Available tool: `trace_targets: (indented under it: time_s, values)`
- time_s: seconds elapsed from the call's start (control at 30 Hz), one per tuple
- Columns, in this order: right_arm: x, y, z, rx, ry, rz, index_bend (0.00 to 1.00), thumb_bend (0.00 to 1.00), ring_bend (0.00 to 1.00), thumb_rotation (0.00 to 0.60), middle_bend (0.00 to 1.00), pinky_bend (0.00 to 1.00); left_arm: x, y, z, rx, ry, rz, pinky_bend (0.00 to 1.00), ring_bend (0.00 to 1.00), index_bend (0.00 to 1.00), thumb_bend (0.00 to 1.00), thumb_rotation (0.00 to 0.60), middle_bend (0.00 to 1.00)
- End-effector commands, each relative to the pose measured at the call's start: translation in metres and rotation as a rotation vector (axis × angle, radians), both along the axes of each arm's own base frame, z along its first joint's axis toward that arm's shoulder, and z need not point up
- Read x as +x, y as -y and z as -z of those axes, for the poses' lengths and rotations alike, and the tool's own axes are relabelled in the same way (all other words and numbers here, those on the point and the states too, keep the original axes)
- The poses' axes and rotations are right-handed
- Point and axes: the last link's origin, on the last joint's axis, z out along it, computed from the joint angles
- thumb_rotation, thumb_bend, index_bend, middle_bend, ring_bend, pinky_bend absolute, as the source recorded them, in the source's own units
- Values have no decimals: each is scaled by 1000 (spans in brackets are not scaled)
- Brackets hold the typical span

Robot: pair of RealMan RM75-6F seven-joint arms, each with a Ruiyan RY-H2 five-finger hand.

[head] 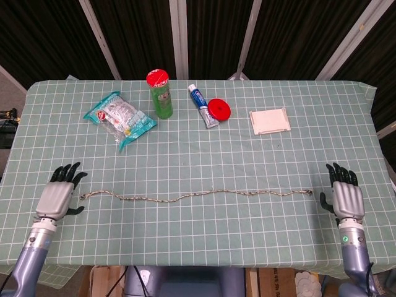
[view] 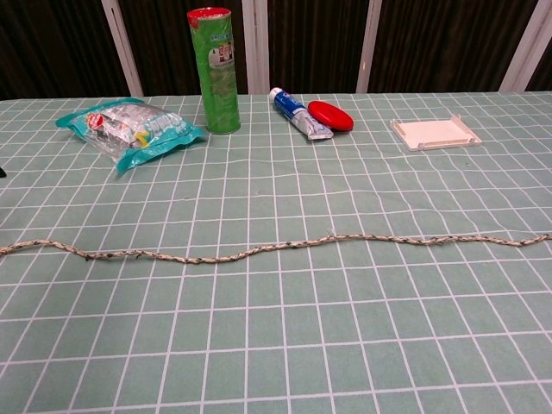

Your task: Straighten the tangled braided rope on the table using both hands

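The desk (head: pixel 198 235), covered in a green cloth with a white grid, takes up most of both views. Stretched across its near half is the long braided rope in white and dark strands (head: pixel 198 195), lying flat in one line with a few gentle waves, running almost from one hand to the other. In the chest view it crosses the whole frame from edge to edge.

The robot's left hand, grey palm with black fingers (head: pixel 57 197), sits at the left end of the rope with its fingers apart and holding nothing; the rope's tip lies just beside it. The right hand of the same build (head: pixel 346 197) is at the other end, fingers spread too, with the rope's end near its thumb side but apart from it. Only the head view shows the hands.

Along the far side: a crinkly teal and white snack bag (head: pixel 119 119) lying flat, a tall green canister with a red lid (head: pixel 159 93) standing upright next to it, a flat white rectangular tray (head: pixel 270 121) off to the right, a white and blue toothpaste tube (head: pixel 203 106), and a round red disc (head: pixel 219 109) touching the tube.
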Motion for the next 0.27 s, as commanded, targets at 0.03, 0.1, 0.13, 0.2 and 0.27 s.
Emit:
trace_targets:
  time_s: [0.03,0.1,0.13,0.2,0.27]
  values:
    - [11,-21,-26,-55,46,-77,0,423,0,600,0,0,-6,35,-31,64,42,36,0,0,94,103,600,0]
    - [12,-33,-36,-64,45,-114,0,393,0,600,0,0,-13,49,-41,75,34,45,0,0,59,94,600,0]
    - [12,-40,-41,-69,43,-130,0,388,0,600,0,0,-16,56,-47,83,29,50,0,0,46,92,600,0]
    - [10,-55,-49,-69,41,-158,0,386,0,600,0,0,-22,67,-59,98,35,52,0,0,33,91,600,0]
    - [9,-67,-54,-63,34,-179,0,386,0,600,0,0,-23,74,-67,114,57,55,0,0,26,90,600,0]
